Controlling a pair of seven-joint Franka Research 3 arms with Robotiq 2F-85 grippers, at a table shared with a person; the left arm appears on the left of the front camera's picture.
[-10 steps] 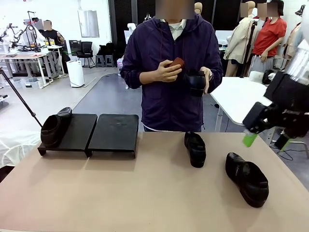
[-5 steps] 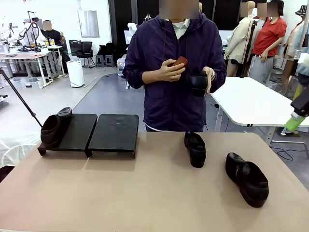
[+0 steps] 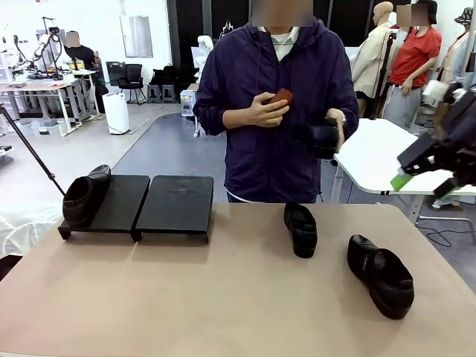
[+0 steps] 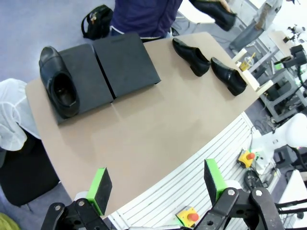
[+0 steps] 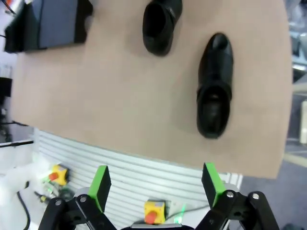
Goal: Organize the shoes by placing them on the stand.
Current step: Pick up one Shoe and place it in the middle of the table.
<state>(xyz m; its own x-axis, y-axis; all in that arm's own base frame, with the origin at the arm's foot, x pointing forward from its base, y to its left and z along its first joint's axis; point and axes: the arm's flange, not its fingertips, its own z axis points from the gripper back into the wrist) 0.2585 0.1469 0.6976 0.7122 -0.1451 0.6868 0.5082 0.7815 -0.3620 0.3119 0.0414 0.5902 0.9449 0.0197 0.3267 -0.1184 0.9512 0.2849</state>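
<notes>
**Front view**
- Worktop (image 3: pixel 223 305): tan.
- Stand (image 3: pixel 175 204): at the far left corner, two sections side by side.
- Stand shoe (image 3: pixel 83 195): on the left section, along its outer edge.
- Mid shoe (image 3: pixel 300 229): flat on the worktop by the far edge, right of centre.
- End shoe (image 3: pixel 381 275): on the worktop near the right edge, apart from the mid shoe.
- Held shoe (image 3: pixel 323 137): off the worktop, in a person's hand (image 3: pixel 340 126) beyond the far edge.
- Other hand (image 3: pixel 259 111): grips a small reddish-brown item (image 3: pixel 280 96).
- Right gripper (image 3: pixel 425 182): in the air past the right edge, released, grasping nothing.

**Left wrist view**
- Left gripper (image 4: pixel 157 187): high over the near edge, fingers spread wide, nothing between the pads.
- Stand (image 4: pixel 129 62): lies at the far edge.
- Stand shoe (image 4: pixel 60 81): lies on the stand's outer section.
- Mid shoe (image 4: pixel 192 56) and end shoe (image 4: pixel 229 75): lie near each other towards the opposite end.
- Held shoe (image 4: pixel 213 10): in the air beyond the far edge.

**Right wrist view**
- Right gripper (image 5: pixel 156 184): released, empty, above the near edge.
- End shoe (image 5: pixel 215 86): on the worktop (image 5: pixel 96 96) by its right edge.
- Mid shoe (image 5: pixel 162 24): lies farther in.
- Stand (image 5: pixel 53 24): one corner shows.
</notes>
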